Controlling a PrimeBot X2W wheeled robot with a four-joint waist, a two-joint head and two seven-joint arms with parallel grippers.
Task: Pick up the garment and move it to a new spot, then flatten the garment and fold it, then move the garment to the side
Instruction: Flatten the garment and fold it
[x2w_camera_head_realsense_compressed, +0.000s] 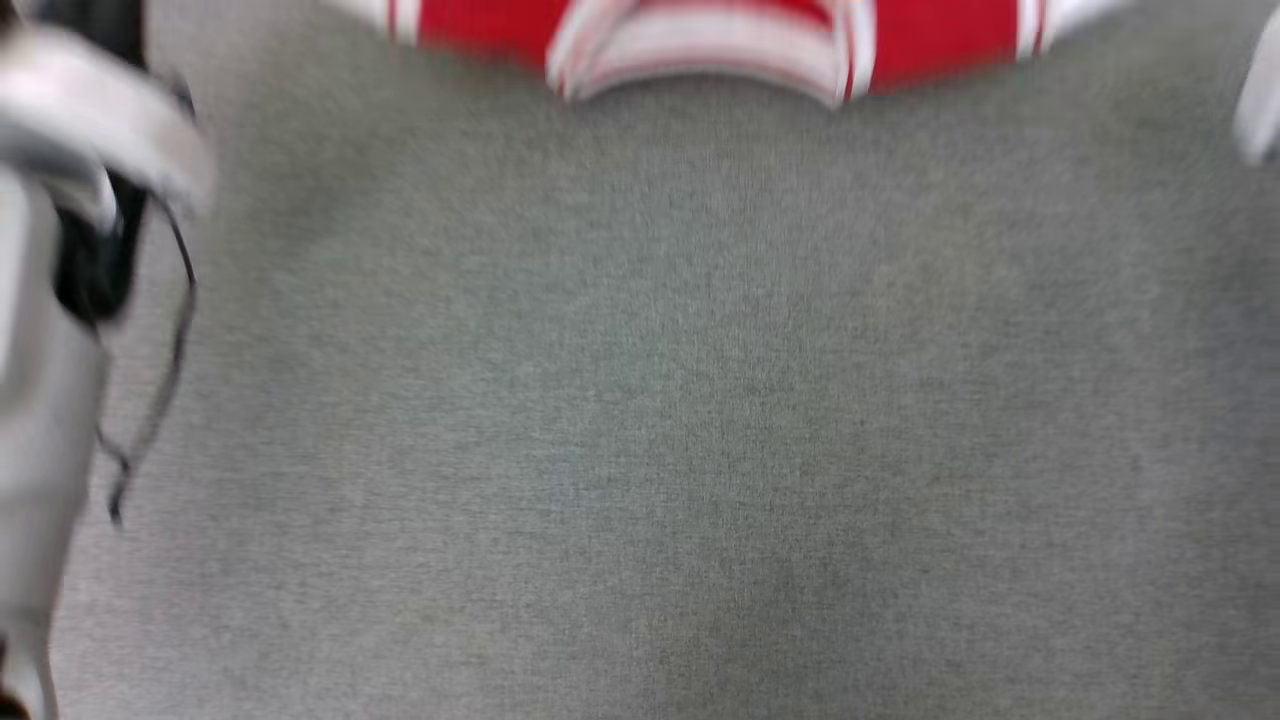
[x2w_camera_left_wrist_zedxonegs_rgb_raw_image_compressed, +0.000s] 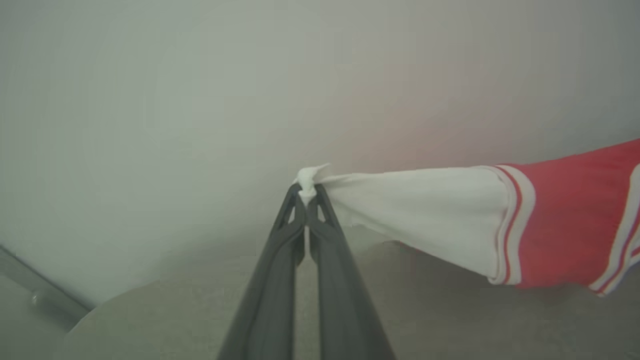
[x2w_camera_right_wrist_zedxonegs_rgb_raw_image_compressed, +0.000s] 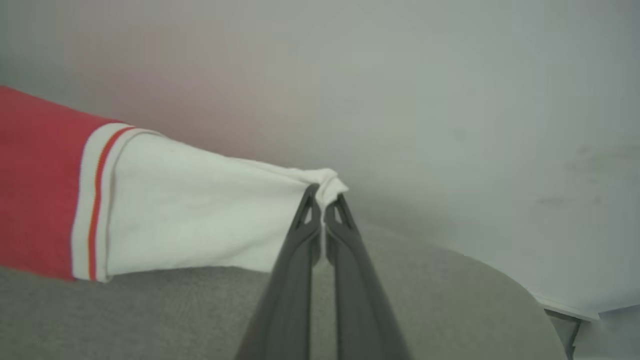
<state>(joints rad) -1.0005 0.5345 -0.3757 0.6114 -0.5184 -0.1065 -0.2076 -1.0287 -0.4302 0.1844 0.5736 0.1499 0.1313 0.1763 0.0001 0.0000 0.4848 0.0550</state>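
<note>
In the blurred head view, the garment (x2w_camera_head_realsense_compressed: 940, 35) sat ahead of the arms at the far edge of the grey surface (x2w_camera_head_realsense_compressed: 640, 420), collar (x2w_camera_head_realsense_compressed: 700, 50) turned toward the robot, with a pale forearm (x2w_camera_head_realsense_compressed: 45, 330) at the left. In the left wrist view, the left gripper (x2w_camera_left_wrist_zedxonegs_rgb_raw_image_compressed: 306, 192) was pinched tight on a bunch of white sleeve (x2w_camera_left_wrist_zedxonegs_rgb_raw_image_compressed: 425, 210), and the red body ran off to the right of its fingers. In the right wrist view, the right gripper (x2w_camera_right_wrist_zedxonegs_rgb_raw_image_compressed: 324, 200) was clamped on the other sleeve (x2w_camera_right_wrist_zedxonegs_rgb_raw_image_compressed: 200, 210), with the shirt stretching away to its left. The pick-up looked done. Setting down, flattening, folding and moving aside seemed left to do.
</note>
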